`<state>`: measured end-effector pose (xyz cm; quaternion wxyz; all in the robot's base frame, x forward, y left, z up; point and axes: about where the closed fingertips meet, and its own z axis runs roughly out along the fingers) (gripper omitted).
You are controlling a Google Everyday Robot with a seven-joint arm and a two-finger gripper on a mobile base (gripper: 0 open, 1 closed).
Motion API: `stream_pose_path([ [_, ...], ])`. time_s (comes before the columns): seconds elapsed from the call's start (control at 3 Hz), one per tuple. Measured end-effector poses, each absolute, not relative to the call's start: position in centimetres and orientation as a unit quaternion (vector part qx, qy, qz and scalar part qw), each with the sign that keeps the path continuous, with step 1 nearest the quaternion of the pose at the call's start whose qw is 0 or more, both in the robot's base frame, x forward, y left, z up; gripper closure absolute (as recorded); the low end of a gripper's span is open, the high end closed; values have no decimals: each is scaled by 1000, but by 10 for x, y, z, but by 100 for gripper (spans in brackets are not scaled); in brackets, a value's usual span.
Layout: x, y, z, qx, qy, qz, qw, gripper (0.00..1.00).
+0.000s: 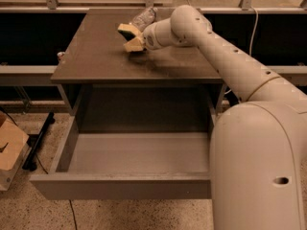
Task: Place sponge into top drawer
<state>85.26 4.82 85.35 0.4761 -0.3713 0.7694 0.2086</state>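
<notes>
Tool (126, 38) hangs over the cabinet top (96, 56), fingers (128, 30) spread wide, gripping nothing visible.

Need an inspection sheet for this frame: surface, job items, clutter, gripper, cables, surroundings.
surface: cabinet top, brown and flat, carries a bottle.
job's things: sponge not made out, not in the drawer; top drawer pulled out, nothing seen on its floor.
clutter: clear bottle lying just behind the gripper.
grippers: gripper over the cabinet top; contact cannot be told.
cables: white cable hanging at the back right; dark cable on the floor.
surroundings: cardboard box on the speckled floor, left of the drawer.
</notes>
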Motion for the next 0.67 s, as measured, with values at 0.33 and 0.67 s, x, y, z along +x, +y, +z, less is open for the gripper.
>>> stream_pose_path([
  [0.33,846,48,871,-368,758,214,494,70],
  [0.67,831,51,886,-376,742,236,502,94],
])
